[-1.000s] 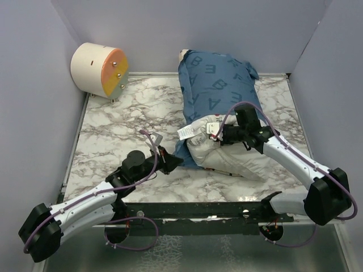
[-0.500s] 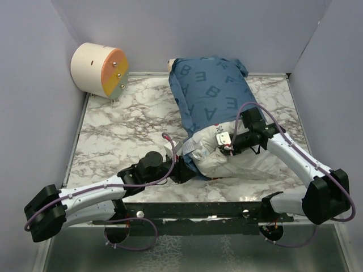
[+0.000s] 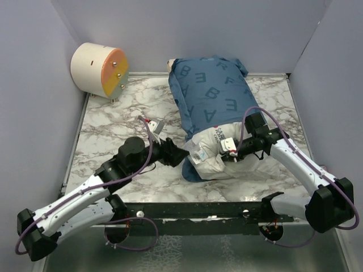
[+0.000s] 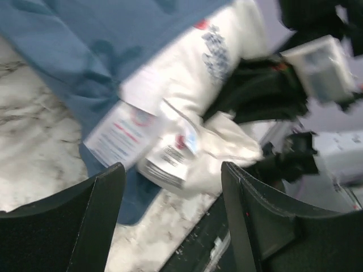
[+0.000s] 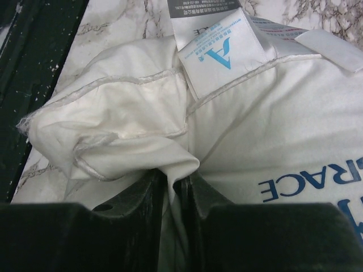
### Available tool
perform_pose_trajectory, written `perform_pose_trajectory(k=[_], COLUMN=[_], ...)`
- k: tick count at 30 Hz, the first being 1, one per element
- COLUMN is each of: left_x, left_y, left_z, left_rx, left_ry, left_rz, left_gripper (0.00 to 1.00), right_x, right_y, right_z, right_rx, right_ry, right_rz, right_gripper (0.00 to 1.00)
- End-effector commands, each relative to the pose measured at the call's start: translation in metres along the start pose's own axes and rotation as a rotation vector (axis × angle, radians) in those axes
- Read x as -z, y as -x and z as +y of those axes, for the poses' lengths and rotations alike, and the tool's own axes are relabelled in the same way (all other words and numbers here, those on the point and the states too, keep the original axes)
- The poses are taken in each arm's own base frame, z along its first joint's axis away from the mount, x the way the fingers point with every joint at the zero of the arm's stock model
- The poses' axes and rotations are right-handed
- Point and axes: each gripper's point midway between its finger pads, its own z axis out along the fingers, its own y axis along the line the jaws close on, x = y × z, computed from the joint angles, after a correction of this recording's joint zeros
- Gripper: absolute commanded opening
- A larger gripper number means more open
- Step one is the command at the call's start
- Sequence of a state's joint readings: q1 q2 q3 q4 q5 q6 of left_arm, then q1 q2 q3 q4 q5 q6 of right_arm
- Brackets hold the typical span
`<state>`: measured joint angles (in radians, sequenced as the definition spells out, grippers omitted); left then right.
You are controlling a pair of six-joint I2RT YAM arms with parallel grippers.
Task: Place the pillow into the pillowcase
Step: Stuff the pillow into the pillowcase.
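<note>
Pillow (image 3: 218,156) lies on the marble worktop (image 3: 113,122), most of it inside the pillowcase (image 3: 212,96), whose far end runs up to the back wall; only the near white end sticks out of the case mouth, with printed labels hanging at its edge; how far the pillow reaches inside is hidden by the blue cloth. Right gripper (image 3: 231,152) sits on the exposed end, and the right wrist view shows its jaws drawn narrow on a fold of the pillow's white cloth (image 5: 170,164), though the fingertips themselves are buried in the fabric. Left gripper (image 3: 180,154) rests just beside the pillow's near-left corner; in the left wrist view its jaws stand wide with nothing between them, the labels and the case edge lying just beyond; that view is blurred, so the print cannot be read. A cream cylinder with an orange face (image 3: 99,69) stands in the far-left corner, well apart.
</note>
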<state>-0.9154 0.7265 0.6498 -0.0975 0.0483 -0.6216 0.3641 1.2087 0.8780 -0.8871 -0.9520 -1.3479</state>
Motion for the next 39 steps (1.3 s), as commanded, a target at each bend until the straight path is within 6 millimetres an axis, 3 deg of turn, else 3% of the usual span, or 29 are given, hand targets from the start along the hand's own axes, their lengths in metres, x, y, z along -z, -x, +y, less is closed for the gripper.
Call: perform_pose_trajectory(k=[1,4,9,15,19,22,31,33,37,39], left_x=[-0.024,-0.036,-0.056,-0.086,-0.105,-0.113,-0.122,-0.126,-0.13,-0.13], left_y=[0.03,0.054,0.069,0.059,0.044,0.035,0.041,0.041,0.038,0.038], left_z=[0.034,0.058,0.053,0.076,0.097,0.11,0.099,0.099,0.096,0.095], left_rx=[0.061,0.172,0.215,0.255,0.288,0.292,0.314,0.328,0.358,0.36], left_ry=[-0.008,-0.069,-0.231,-0.203,-0.161,-0.126,-0.232,-0.246,-0.287,-0.301], left_rz=[-0.08,-0.148,-0.188,-0.155,-0.111,-0.098,-0.116,-0.114,-0.101,-0.099], left_gripper=[0.71,0.72,0.73,0.7,0.62,0.62,0.62,0.58,0.39,0.2], right_x=[0.005,0.006,0.008,0.011,0.015,0.018,0.019,0.021,0.026,0.03], right_y=[-0.005,-0.004,0.004,0.017,0.024,0.027,0.032,0.036,0.043,0.048], right_z=[0.018,0.02,0.02,0.018,0.016,0.017,0.017,0.017,0.017,0.017], right_rx=[-0.098,-0.097,-0.097,-0.095,-0.088,-0.087,-0.086,-0.085,-0.077,-0.069], right_ry=[0.027,0.017,0.009,0.013,0.008,0.007,0.007,0.007,-0.002,-0.009], right_rz=[0.02,0.021,0.002,-0.034,-0.036,-0.036,-0.05,-0.056,-0.055,-0.057], right_gripper=[0.19,0.2,0.2,0.2,0.2,0.2,0.21,0.21,0.22,0.25])
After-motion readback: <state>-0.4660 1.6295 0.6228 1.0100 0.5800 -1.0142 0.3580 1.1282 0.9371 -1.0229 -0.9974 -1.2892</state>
